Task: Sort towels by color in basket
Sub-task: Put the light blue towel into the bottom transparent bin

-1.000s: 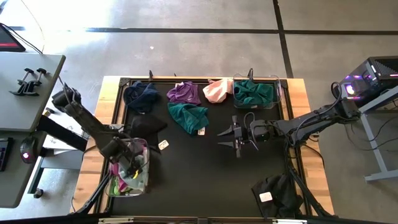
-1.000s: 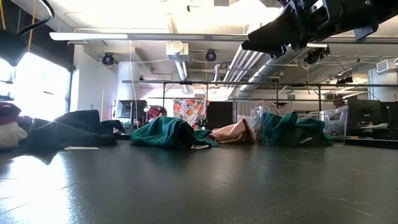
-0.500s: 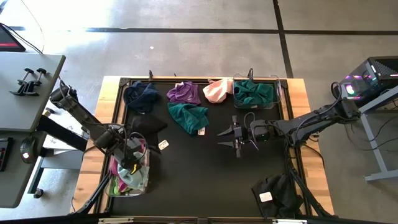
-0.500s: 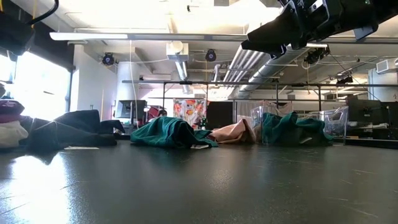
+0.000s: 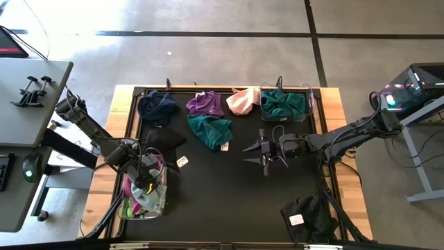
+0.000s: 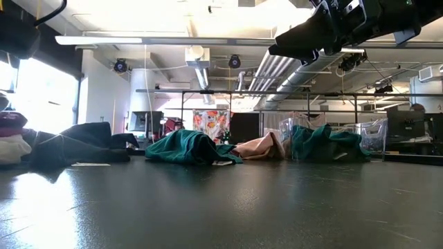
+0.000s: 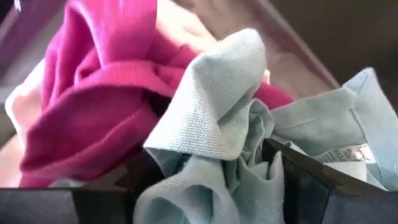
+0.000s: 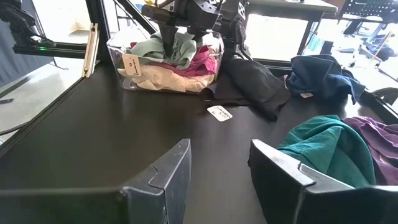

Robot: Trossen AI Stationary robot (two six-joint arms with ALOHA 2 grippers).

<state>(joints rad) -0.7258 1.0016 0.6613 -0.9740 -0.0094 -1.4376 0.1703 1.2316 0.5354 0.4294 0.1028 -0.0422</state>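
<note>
Left tool (image 5: 143,182) down in mint towel (image 7: 224,124), fingers apart

The mat (image 5: 236,187) is black. Towels are navy (image 5: 157,107), purple (image 5: 205,103), pink (image 5: 241,102), teal (image 5: 210,130), mint (image 7: 214,118), magenta (image 7: 106,93). The tag (image 8: 219,112) is white

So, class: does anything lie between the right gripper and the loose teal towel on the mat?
Nothing visible does. The right gripper hangs open over bare mat, and the teal towel lies apart from it with only open black mat between.
</note>
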